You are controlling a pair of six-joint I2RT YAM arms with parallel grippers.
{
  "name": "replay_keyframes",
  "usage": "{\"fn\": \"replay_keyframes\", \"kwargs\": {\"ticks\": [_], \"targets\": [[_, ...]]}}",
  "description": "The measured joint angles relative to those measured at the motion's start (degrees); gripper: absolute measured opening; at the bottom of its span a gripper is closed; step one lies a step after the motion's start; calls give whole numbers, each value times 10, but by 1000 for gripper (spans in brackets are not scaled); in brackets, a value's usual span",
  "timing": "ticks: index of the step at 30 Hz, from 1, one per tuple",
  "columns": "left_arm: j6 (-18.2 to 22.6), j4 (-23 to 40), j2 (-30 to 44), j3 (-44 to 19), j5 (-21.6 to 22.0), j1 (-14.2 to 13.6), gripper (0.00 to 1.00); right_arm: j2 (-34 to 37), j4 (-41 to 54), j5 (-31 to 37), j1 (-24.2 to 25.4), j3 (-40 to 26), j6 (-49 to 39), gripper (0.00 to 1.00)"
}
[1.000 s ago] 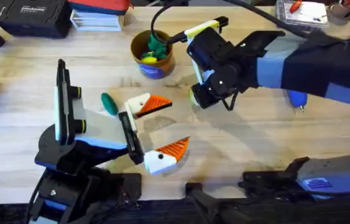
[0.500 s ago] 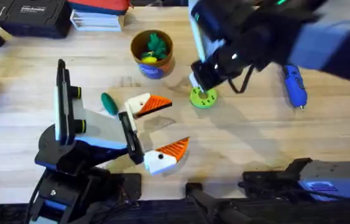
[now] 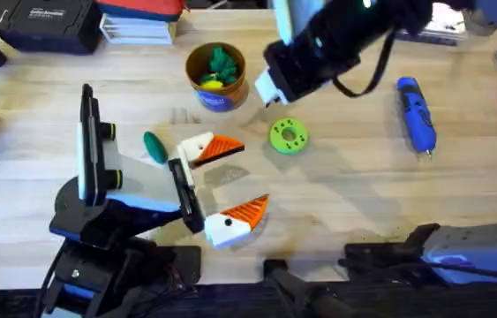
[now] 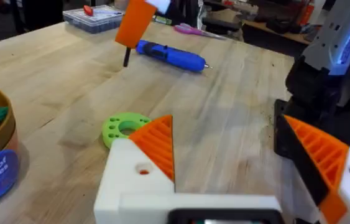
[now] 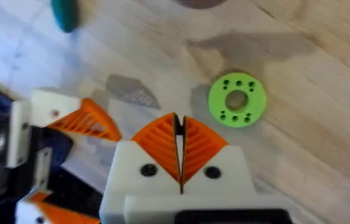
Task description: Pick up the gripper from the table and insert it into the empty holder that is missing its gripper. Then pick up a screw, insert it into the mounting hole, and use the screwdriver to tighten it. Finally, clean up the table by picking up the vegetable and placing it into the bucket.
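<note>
I am holding the right gripper [image 5: 179, 163] clenched on a screw above the green ring [image 5: 237, 100]. The left gripper [image 3: 222, 187] is resting spread wide on the table, with the vegetable [image 3: 154, 147] just beside it. The bucket [image 3: 216, 76] is standing beyond them, and the screwdriver [image 3: 416, 115] is lying well off, bare wood around it.

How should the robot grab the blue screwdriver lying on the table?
Grip the screwdriver across the middle of its thick blue body, coming straight down from above. It lies flat on the table with open wood on both long sides, and its thin metal bit is too slim to hold.
</note>
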State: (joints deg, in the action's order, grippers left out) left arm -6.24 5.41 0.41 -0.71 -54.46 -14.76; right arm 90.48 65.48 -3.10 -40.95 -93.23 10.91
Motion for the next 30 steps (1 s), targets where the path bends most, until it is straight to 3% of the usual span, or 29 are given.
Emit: {"fn": "replay_keyframes", "kwargs": {"ticks": [8,18,30], "targets": [[0,0,0,0,0,0,985,64,58,-31,-64,-129,-7,7],[0,0,0,0,0,0,985,88,38,-39,-137,-138,-10,7],[0,0,0,0,0,0,985,118,32,-39,-161,-138,-17,7]]}}
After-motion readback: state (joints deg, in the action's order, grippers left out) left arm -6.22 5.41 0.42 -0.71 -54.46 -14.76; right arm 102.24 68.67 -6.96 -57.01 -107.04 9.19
